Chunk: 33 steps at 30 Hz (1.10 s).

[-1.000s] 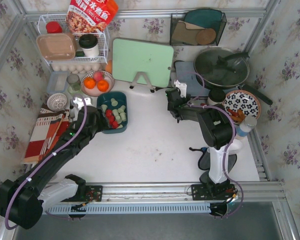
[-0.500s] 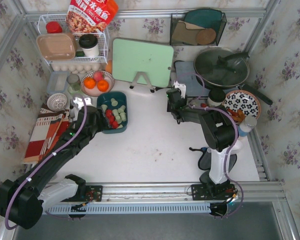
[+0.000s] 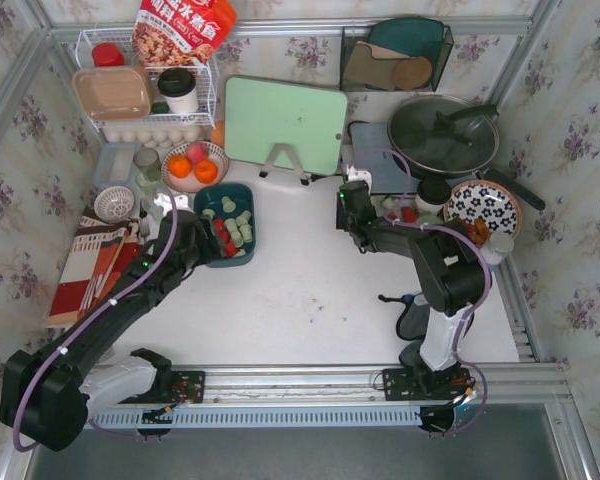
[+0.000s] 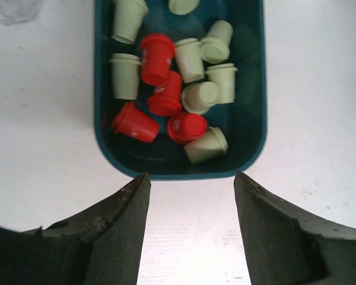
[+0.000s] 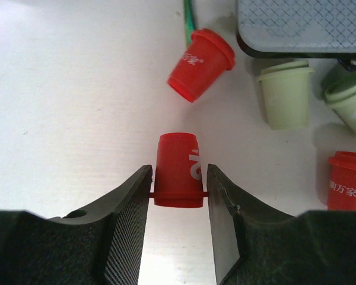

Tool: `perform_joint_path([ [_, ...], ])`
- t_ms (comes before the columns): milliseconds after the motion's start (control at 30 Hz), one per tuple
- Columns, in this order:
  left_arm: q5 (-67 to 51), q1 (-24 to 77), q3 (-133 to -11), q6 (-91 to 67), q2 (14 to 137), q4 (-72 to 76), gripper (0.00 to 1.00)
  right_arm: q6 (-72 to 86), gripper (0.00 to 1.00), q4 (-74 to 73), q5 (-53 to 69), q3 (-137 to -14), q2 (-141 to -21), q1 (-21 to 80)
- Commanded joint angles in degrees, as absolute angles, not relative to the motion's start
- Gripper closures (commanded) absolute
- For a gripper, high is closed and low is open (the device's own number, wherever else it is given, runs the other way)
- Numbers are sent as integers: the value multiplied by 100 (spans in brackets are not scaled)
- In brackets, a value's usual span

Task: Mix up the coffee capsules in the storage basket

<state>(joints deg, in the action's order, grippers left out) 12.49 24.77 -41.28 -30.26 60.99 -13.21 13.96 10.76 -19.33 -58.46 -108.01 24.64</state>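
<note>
**Right jaws closed on a red capsule; left jaws open at the basket**

You had the right gripper [image 5: 179, 178] low over the white table [image 5: 77, 89]. Its two fingers pressed on the flange of a red capsule [image 5: 179, 157] from either side. The jaws stood partly closed, with that capsule between them. Your wrist view did not show whether it was lifted or resting on the table.

Just ahead of it, a second red capsule [image 5: 200, 64] lay tipped on its side, apart from the held one. To the right, two pale green capsules [image 5: 285, 92] sat beside the edge of a grey mat [image 5: 302, 24]. One more red one showed at the right edge of the view.

Your left gripper [image 4: 191, 177] hovered with its jaws partly open and nothing between them. Both fingertips stood just in front of the near end of the basket [image 4: 252, 77].

Inside the basket, four red capsules [image 4: 157, 56] lay touching one another toward the left and near end. Pale green ones lay around them and toward the far end.

From above, the basket sat left of the table's middle. It was just in front of the fruit bowl [image 3: 193, 188], near the green cutting board [image 3: 285, 125], and well apart from the right gripper.
</note>
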Motion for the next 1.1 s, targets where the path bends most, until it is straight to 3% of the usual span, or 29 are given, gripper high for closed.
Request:
perform_joint_path([
  [0,304,2494,-4148,-2740,6222,-714,39,964,65,1702,-1170,-5517,-10278,2462],
  [133,-441,2703,-4013,-2090,6596,233,39,935,65,2154,-290,-4868,-9535,2472],
  [367,-318,3990,-3631,310,7638,2837,34,1605,65,2675,672,-3880,-8413,2521],
  [500,-970,4196,-3590,1005,8484,4482,34,1951,65,2905,1023,-3424,-7984,2530],
  [767,-1886,4486,-4293,1832,9643,5309,34,2511,65,3484,1714,-2612,-7327,2531],
  [1067,-2190,4701,-4466,2368,9824,5256,34,2682,65,3631,1788,-2490,-7192,2529],
])
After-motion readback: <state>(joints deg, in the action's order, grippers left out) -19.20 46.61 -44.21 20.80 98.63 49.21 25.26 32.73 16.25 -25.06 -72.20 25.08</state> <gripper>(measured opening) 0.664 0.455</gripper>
